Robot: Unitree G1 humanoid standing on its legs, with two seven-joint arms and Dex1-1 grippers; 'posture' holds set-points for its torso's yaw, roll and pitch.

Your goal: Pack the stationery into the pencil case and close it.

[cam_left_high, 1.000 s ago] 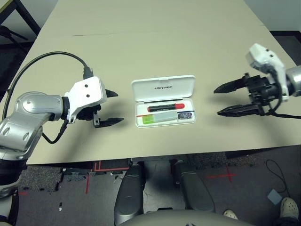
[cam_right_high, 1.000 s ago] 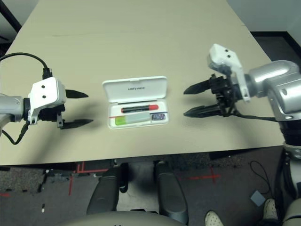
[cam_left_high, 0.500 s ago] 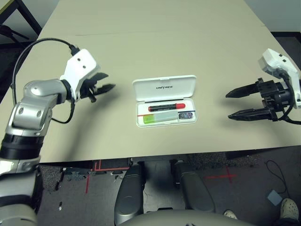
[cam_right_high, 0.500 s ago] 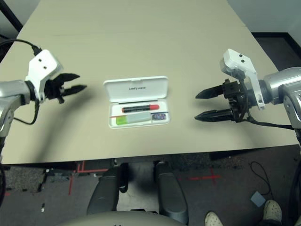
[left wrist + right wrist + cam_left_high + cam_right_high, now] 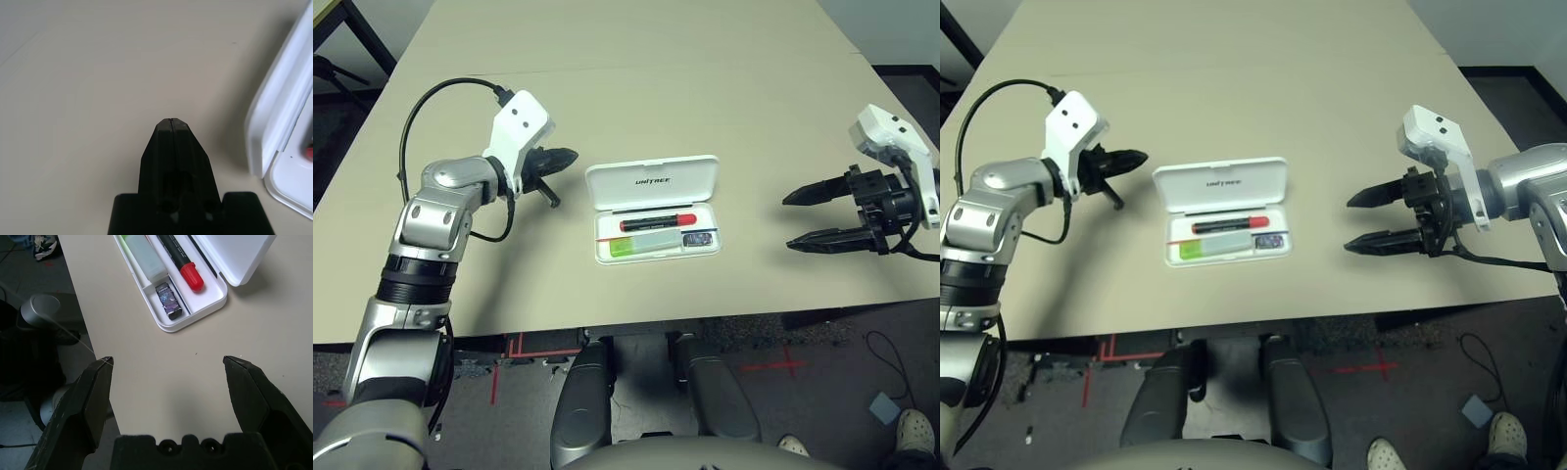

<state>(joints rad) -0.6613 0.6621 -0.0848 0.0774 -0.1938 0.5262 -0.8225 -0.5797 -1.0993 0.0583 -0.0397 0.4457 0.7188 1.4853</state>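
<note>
Left eye view: at nine o'clock of the pencil case (image 5: pixel 653 209), the left gripper (image 5: pixel 566 155) hangs over the tan table (image 5: pixel 636 78) with its fingers pressed together, tips aimed at the raised lid's near corner and just beside it without touching. The white case lies open at the table's middle, lid standing at its twelve o'clock side. In the tray lie the red marker (image 5: pixel 658 223), the translucent stick with a lime-green end (image 5: pixel 644 247) at its six o'clock, and the small dark block (image 5: pixel 700 239). At three o'clock, well apart, the right gripper (image 5: pixel 793 219) is spread wide and empty.
</note>
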